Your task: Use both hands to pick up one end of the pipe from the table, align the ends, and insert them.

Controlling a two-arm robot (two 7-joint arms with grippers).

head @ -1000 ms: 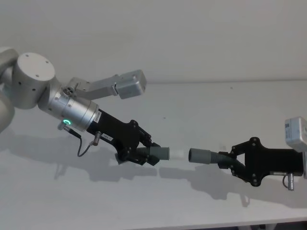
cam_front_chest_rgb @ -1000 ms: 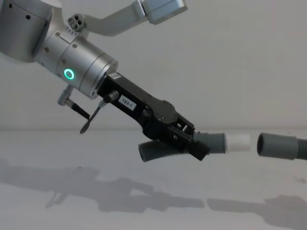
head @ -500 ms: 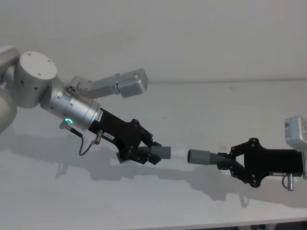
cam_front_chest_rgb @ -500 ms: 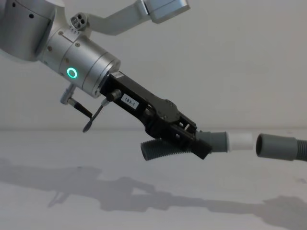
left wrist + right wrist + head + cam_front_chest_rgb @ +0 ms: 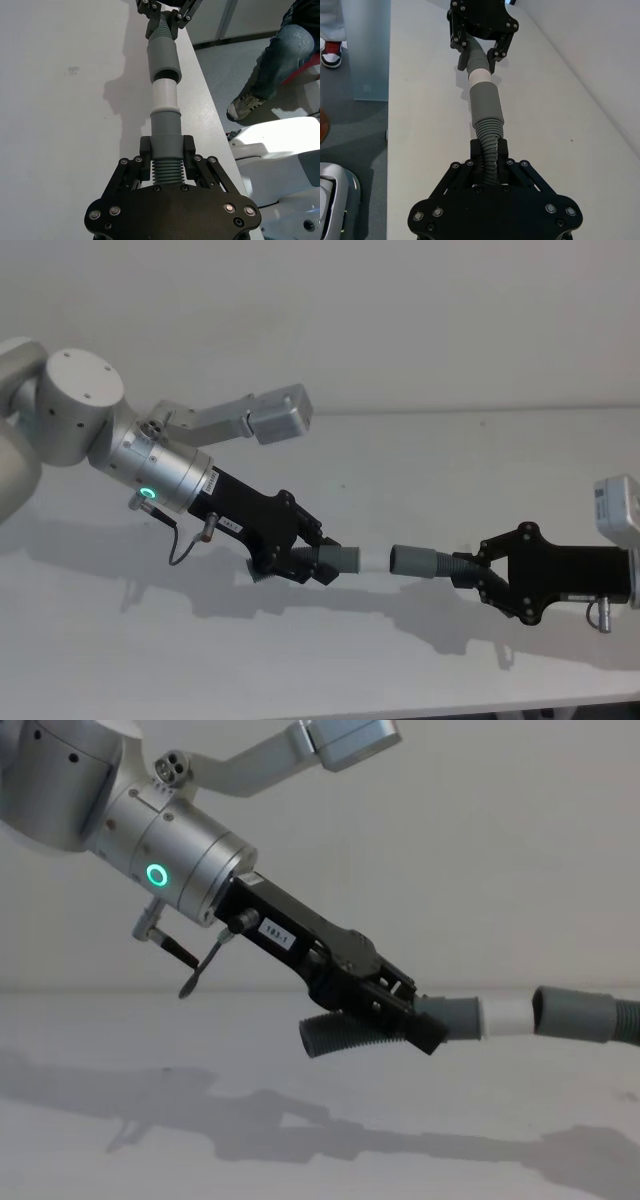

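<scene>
Gap between white plug tip (image 5: 372, 560) and open grey cuff (image 5: 410, 560) now closed to a touch, down from a clear space a second ago; insertion judged just beginning. Left gripper (image 5: 312, 562), just left of that cuff, clamped tight on the ribbed plug piece (image 5: 400, 1028), whose bent corrugated tail hangs free. Right gripper (image 5: 468, 573), just right of the cuff, pinched shut on the cuff piece (image 5: 487, 118) at its ribs. Both held above the matte white table (image 5: 420, 460). Smooth cuffs, concertina hose, rigid-looking tip.
</scene>
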